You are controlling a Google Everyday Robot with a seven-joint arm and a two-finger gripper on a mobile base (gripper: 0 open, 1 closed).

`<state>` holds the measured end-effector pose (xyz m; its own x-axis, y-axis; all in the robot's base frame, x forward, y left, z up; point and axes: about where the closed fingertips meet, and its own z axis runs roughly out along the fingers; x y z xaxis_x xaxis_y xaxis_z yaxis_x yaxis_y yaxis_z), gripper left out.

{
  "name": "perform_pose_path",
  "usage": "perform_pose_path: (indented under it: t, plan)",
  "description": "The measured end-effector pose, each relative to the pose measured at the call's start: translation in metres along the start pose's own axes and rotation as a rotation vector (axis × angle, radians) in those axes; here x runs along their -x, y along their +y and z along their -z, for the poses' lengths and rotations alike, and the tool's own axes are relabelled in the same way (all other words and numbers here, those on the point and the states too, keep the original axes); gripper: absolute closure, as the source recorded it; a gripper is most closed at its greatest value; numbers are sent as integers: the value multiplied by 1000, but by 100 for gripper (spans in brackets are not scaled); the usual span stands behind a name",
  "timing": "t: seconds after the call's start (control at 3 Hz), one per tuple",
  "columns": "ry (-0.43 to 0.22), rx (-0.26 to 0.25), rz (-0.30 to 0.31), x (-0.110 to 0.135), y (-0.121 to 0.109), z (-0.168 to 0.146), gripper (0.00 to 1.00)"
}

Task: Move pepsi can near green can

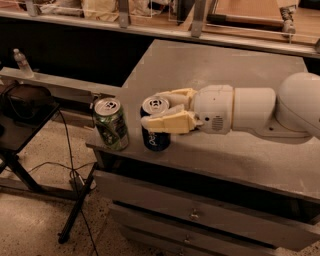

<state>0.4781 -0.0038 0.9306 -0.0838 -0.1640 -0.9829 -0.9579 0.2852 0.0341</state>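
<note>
The pepsi can [155,137] is dark blue with a silver top and stands upright near the front left corner of the grey table [235,155]. My gripper [159,111] reaches in from the right on a white arm, and its cream fingers [167,122] are opening at the can's upper part. The green can [111,123] stands upright just left of the pepsi can, at the table's left edge, with a small gap between the two.
Drawers [195,215] run under the table front. A dark side stand with a black object [22,102] sits lower left, cables on the floor. A shelf rail with bags [100,7] runs along the back. A small bottle [21,62] stands far left.
</note>
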Motion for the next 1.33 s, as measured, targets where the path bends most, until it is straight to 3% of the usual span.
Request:
perform_pose_path:
  t: [0.67, 1.0, 1.33]
  plan:
    - [-12, 1, 20, -1, -2, -4, 18]
    - [-11, 4, 21, 0, -1, -6, 0]
    - [-11, 5, 21, 0, -1, -6, 0]
